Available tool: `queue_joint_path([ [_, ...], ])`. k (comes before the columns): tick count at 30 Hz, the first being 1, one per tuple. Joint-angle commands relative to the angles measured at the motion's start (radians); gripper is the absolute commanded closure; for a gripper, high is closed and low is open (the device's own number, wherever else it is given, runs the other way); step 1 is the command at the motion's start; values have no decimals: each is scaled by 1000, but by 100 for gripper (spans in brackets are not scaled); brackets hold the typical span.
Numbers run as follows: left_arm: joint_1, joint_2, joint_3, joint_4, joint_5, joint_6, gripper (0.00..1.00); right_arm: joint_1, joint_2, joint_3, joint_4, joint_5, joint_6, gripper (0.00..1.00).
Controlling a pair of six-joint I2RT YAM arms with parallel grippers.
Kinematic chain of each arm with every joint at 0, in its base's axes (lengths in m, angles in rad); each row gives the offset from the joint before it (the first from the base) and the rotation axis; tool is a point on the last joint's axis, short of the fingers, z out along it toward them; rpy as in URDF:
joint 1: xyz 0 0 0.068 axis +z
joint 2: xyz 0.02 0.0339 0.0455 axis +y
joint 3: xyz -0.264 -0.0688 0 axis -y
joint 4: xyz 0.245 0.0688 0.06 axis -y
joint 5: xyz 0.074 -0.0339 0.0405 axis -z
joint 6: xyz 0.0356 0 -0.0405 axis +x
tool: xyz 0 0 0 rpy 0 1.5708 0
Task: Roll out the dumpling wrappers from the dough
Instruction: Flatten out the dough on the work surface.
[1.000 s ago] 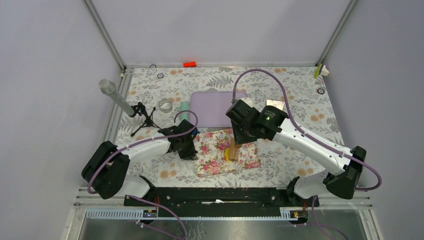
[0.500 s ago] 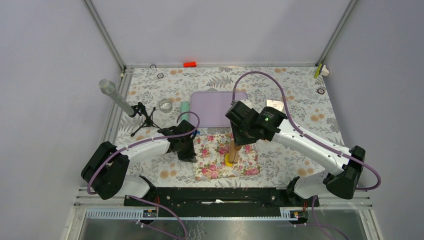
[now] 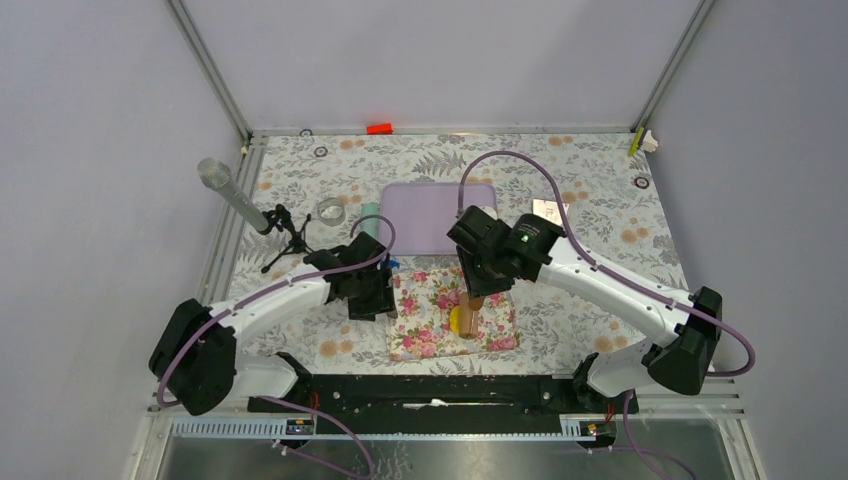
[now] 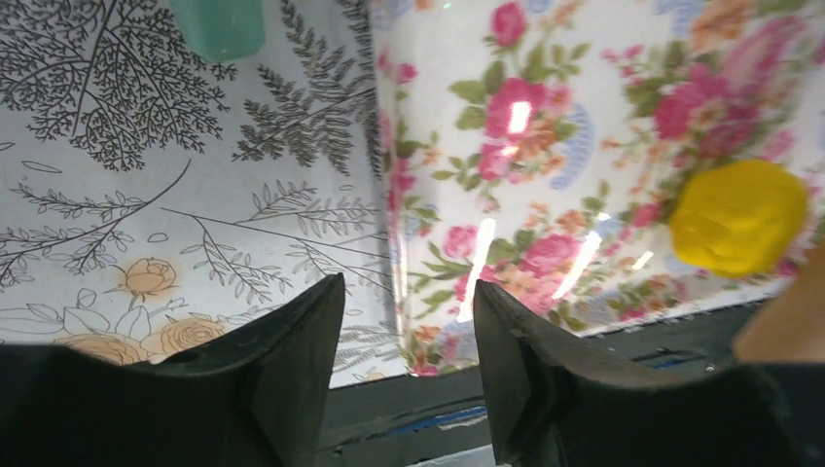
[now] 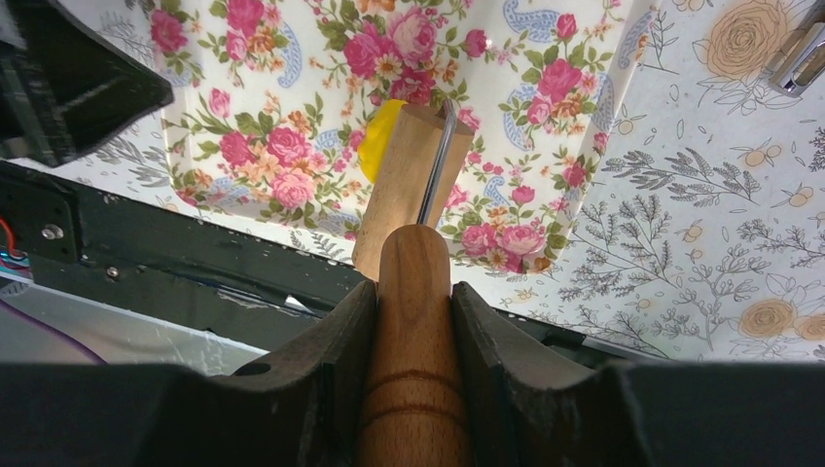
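The dough [image 3: 461, 320] is a bright yellow lump on a floral mat [image 3: 425, 320], right of its middle. It also shows as the dough [image 4: 739, 216] in the left wrist view. My right gripper [image 5: 413, 287] is shut on the handle of a wooden rolling pin [image 5: 404, 185]. The pin's far end lies against the dough [image 5: 379, 136] and hides part of it. My left gripper [image 4: 407, 284] is open and empty, low over the mat's left edge [image 4: 389, 209]. No dumpling wrappers are in view.
Behind the mat lies a lilac board [image 3: 425, 215], with a teal cylinder [image 3: 370, 217] and a clear ring [image 3: 331, 210] to its left. A microphone on a small tripod [image 3: 280, 235] stands at the far left. A black rail [image 3: 430, 390] borders the near edge.
My left gripper has opened at the mat's left edge. The mat now lies straighter. My right gripper has shifted slightly toward the near edge with the pin.
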Motion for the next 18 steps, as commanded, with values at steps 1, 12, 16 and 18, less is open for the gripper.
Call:
queue_joint_path([
  [1,-1,-78,101,-81,-26,45,44,-3,24,43,-14,-27,-38,100],
  [12,0,-177,217,-165,-79,61,42,-2,60,123,-9,-32,-55,100],
  [16,0,-197,231,-175,-128,59,42,-1,71,138,-7,-27,-62,100],
  [18,2,-203,230,-176,-137,59,42,-1,80,130,-8,-24,-67,100],
])
